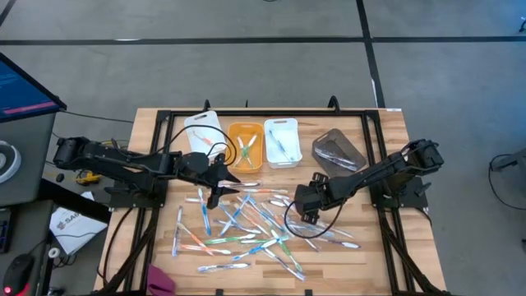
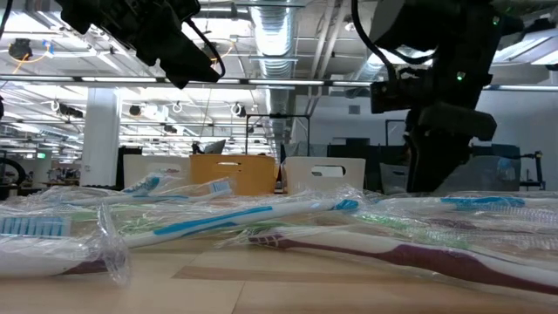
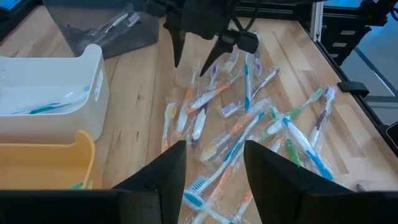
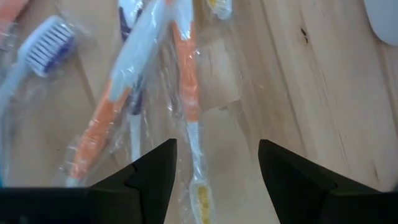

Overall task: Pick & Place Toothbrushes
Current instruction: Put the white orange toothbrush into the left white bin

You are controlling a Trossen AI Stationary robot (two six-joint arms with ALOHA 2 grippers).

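Several wrapped toothbrushes (image 1: 246,230) lie scattered flat on the wooden table, mostly blue and white, some orange or green. My right gripper (image 1: 302,215) hangs open over the right side of the pile, pointing steeply down. In its wrist view an orange-and-white toothbrush (image 4: 189,106) lies below the gap between its fingers (image 4: 214,177). My left gripper (image 1: 212,201) stands open above the pile's left side (image 3: 214,177), slanting down, with nothing between its fingers. The left wrist view shows the right gripper (image 3: 189,59) spread over the brushes.
Along the far side stand a white bin with an orange-and-white brush, an orange bin (image 1: 233,136) and another white bin (image 1: 292,131), these two with a few brushes each, and a dark grey bin (image 1: 337,152). A black frame (image 1: 374,164) borders the table. Bare wood shows near the front.
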